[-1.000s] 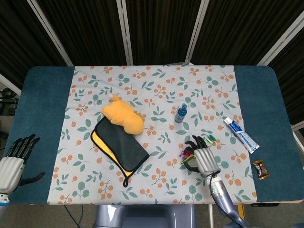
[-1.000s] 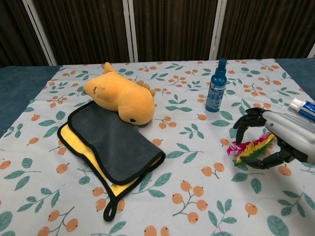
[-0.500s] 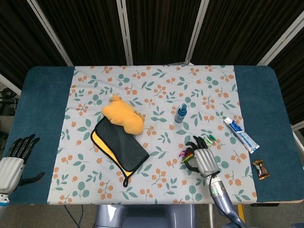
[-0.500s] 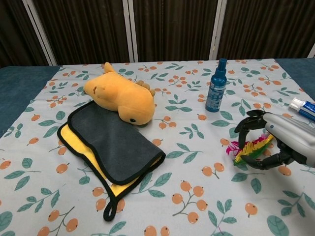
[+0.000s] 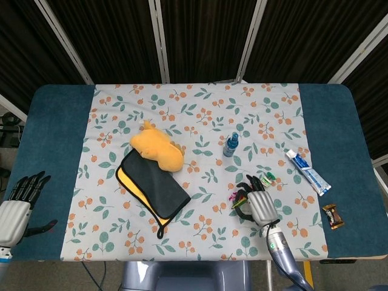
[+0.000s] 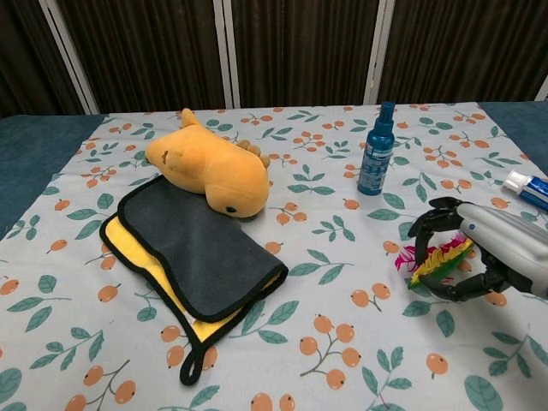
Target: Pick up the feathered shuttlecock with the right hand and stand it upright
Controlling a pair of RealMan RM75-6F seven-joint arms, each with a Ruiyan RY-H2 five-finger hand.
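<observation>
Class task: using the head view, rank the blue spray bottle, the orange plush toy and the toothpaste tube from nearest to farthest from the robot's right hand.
Measured from the right hand:
1. Blue spray bottle, beyond the hand, slightly toward the left.
2. Toothpaste tube, on its right; close to the bottle's distance, but a little farther.
3. Orange plush toy, far to its left, clearly farthest.

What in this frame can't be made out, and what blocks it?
- Shuttlecock base: chest view, hidden inside the right robot hand; whether it is gripped is unclear.
- Shuttlecock in head view: mostly covered by the right robot hand.
- Toothpaste: cut by the chest view's right edge.
- Snack wrapper: print too small in head view.
- Left robot hand: head view only, partly cut by the left edge.
</observation>
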